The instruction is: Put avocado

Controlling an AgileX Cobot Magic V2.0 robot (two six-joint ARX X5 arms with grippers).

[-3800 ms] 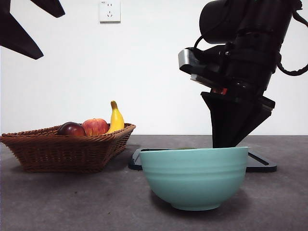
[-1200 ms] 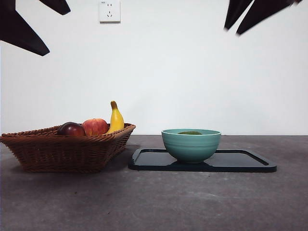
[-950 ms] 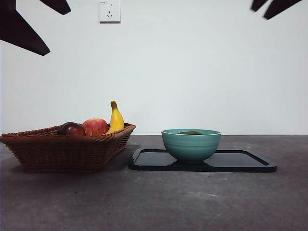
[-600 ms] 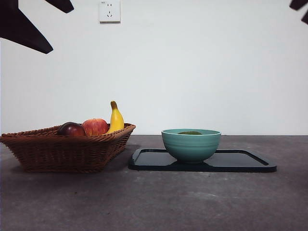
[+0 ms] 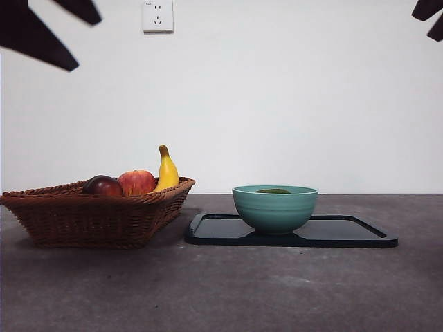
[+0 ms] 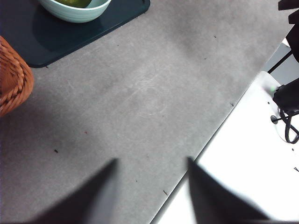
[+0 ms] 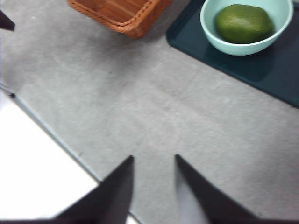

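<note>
The right pincer [image 7: 152, 161] has pulled up and away to the upper right corner of the front view, jaws a little apart and holding nothing. The avocado [image 7: 244, 23] now lies inside the teal bowl [image 5: 275, 207], which stands on the black tray [image 5: 346, 232] at centre frame. The placing looks done. The left pincer [image 6: 152, 163] waits at the upper left, jaws spread and empty. The wicker basket [image 5: 97, 211] at the left holds the apple [image 5: 137, 182], banana [image 5: 166, 169] and a maroon fruit [image 5: 102, 185].

Dark green avocado [image 7: 243, 23], smooth, rounded-oval, lying on its side inside the teal bowl [image 7: 212, 35], only its top showing above the bowl's rim from the front.
</note>
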